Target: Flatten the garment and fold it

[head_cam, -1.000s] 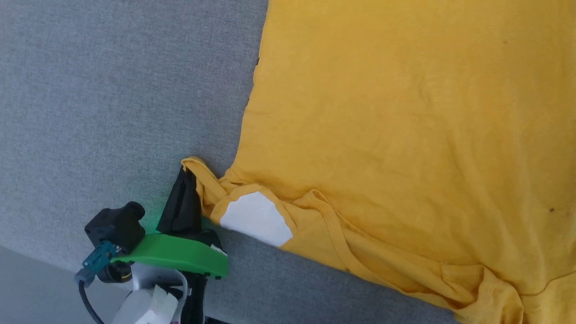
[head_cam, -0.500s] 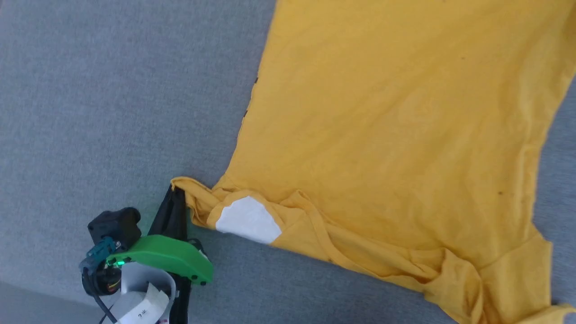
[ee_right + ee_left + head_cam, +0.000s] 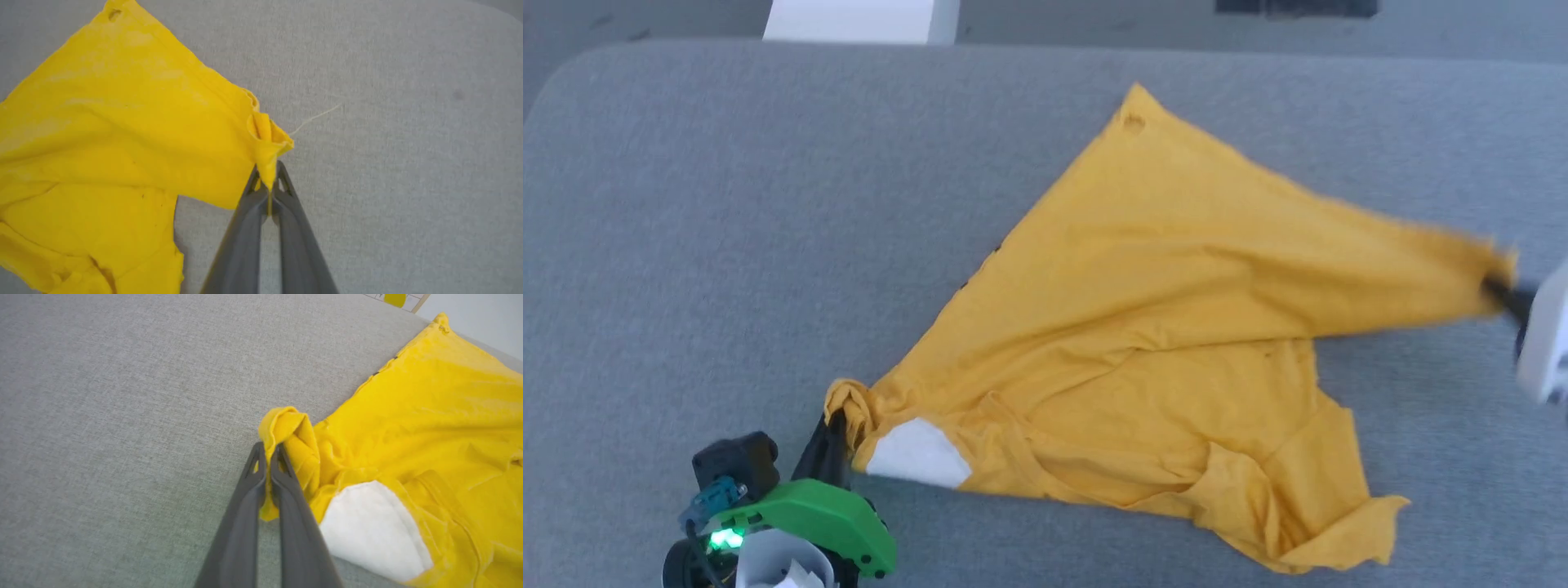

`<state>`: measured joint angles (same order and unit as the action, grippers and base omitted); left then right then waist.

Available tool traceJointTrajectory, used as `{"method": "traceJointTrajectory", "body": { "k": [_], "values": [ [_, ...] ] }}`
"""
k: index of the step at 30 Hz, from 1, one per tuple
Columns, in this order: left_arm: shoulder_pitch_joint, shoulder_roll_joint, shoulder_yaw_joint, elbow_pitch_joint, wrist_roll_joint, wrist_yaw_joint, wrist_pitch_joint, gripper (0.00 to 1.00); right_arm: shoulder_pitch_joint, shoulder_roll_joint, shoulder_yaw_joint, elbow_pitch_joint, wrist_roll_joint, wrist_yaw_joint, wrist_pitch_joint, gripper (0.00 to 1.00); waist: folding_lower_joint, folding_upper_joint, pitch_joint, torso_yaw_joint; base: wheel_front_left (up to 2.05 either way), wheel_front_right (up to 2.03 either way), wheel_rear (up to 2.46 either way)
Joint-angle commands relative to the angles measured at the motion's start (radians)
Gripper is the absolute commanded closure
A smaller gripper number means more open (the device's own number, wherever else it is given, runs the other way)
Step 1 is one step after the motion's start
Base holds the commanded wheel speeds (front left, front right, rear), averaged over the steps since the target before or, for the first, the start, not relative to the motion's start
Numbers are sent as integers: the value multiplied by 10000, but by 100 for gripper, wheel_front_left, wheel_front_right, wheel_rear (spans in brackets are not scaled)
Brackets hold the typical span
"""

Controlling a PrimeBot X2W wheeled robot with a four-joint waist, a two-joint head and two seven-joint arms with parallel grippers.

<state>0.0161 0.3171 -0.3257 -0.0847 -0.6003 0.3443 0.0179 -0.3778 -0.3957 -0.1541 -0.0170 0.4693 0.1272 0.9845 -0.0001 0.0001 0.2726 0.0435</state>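
The garment [image 3: 1160, 327] is a mustard-yellow T-shirt lying crumpled and stretched across the grey cushion, a white patch [image 3: 919, 454] showing near its lower left. My left gripper [image 3: 837, 425] is shut on a bunched corner at the lower left; in the left wrist view the fingers [image 3: 282, 477] pinch a yellow fold [image 3: 286, 428] beside the white patch [image 3: 372, 528]. My right gripper [image 3: 1499, 290] is shut on a corner at the far right, blurred. In the right wrist view the gripper [image 3: 267, 171] clamps a pulled-up yellow tip of the garment [image 3: 122, 134].
The grey fabric surface [image 3: 727, 245] runs wide to the left and behind the shirt. Its far edge lies near the top of the head view, with a white object [image 3: 858, 18] beyond it. A loose thread [image 3: 314, 118] lies on the fabric.
The head camera has pulled back, so the whole shirt shows. My right gripper has shut on the shirt's right corner and drawn it out. The left gripper keeps its hold.
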Motion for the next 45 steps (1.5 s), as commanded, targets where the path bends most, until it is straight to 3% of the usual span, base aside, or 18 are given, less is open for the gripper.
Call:
{"method": "traceJointTrajectory", "body": {
  "k": [1,8,14,17,18,19,28,32,39,45],
  "values": [
    [137,24,-2,54,-80,59,50,100,643,308,-114,-198,27,35,-89,100,1,-1,-1050,-1015,0,0,0],
    [352,-193,-176,282,-226,41,30,100,3836,2138,-284,-78,6,35,-183,100,1,-1,-1394,-969,0,0,0],
    [506,-254,-209,460,-332,24,-13,100,5219,2672,351,573,-338,35,-37,100,1,-1,-1522,-808,0,0,0],
    [584,-239,-194,525,-370,24,-36,100,5256,2782,216,543,-361,35,-516,100,1,-1,-1581,-807,0,0,0],
    [611,-234,-181,549,-386,33,-43,100,5140,2836,89,432,-278,35,-930,27,1,-1,-1623,-818,0,0,0],
    [638,-231,-169,563,-401,42,-49,100,5036,2885,-7,331,-130,35,-1260,0,1,-1,-1661,-830,0,0,0],
    [797,-91,-69,410,-430,171,-27,100,3143,2965,-683,-911,1249,35,-5164,0,1,-1,-1791,-923,0,0,0],
    [646,-63,-88,256,-394,185,11,100,1936,2694,-230,-509,1089,35,-5845,0,1,-1,-1440,-800,0,0,0],
    [168,-233,-336,159,-313,83,40,100,-989,2297,854,1547,-139,35,-5200,0,1,-1,-416,-113,0,0,0],
    [-363,-530,-536,286,-290,-96,-132,100,-3242,1585,1896,3536,-1768,35,-2854,0,1,-1,595,835,0,0,0]
  ]
}}
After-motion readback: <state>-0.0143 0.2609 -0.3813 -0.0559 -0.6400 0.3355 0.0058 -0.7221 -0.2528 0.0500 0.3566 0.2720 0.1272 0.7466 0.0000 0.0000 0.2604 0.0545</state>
